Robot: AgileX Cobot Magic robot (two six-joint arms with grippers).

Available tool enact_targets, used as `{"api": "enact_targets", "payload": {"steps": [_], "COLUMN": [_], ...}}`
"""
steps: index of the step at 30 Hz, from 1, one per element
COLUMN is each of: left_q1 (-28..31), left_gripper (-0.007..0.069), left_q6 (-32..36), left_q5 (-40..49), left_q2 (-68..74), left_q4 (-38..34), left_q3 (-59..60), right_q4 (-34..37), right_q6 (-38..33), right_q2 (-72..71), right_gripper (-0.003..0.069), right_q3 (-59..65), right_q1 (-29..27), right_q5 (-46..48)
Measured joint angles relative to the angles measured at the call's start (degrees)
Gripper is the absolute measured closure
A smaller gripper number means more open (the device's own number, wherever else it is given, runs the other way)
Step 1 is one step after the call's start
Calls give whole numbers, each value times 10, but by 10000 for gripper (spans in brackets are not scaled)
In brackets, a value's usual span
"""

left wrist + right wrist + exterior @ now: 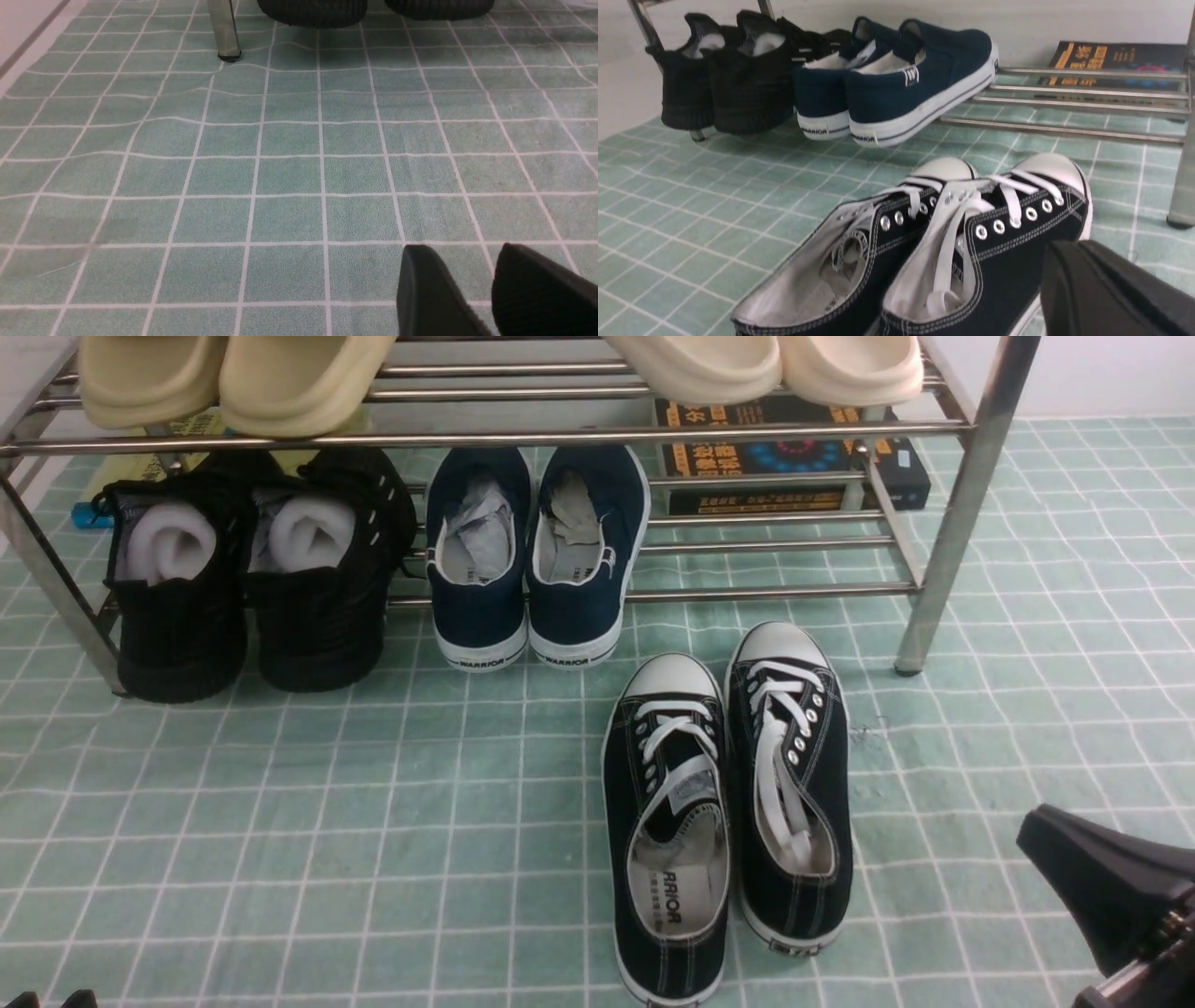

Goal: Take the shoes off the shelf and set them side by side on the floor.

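Note:
Both black canvas shoes, the left one (665,840) and the right one (792,784), lie side by side on the green gridded floor (373,803), white toe caps toward the chrome shelf (966,485). They touch along their inner sides; the left one sits slightly nearer me. The right wrist view shows the same shoes (924,252) close up. My right gripper (1041,826) hovers just right of the right shoe's heel, apart from it, and in its wrist view the right gripper (1070,246) is shut and empty. My left gripper (462,248) is open over bare floor (289,168), far left of the shoes.
On the shelf's lower tier sit an all-black knit pair (252,588) and a navy WARRIOR pair (537,569). Cream slippers (233,378) fill the upper tier. A dark book (794,462) lies behind the rack. The rack's right leg (934,588) stands near the right shoe's toe.

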Motion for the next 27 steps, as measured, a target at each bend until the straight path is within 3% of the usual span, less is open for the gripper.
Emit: {"api": "enact_targets", "payload": {"steps": [8, 12, 15, 16, 20, 27], "left_q1": [0, 0, 0, 0, 0, 0], "left_gripper": [382, 382, 382, 382, 382, 382], "left_q6": [0, 0, 0, 0, 0, 0], "left_q5": [0, 0, 0, 0, 0, 0], "left_q2": [0, 0, 0, 0, 0, 0], "left_q4": [0, 0, 0, 0, 0, 0], "left_q3": [0, 0, 0, 0, 0, 0], "right_q4": [0, 0, 6, 6, 3, -2], "right_q6": [-2, -54, -99, -99, -109, -93], "right_q2": [-21, -87, -172, -172, -327, -474], "right_gripper": [662, 659, 656, 656, 652, 644], "right_q3": [11, 11, 20, 20, 26, 39], "right_q1": [0, -5, -58, -58, -164, -316], "right_q5": [6, 67, 223, 223, 409, 524]}}
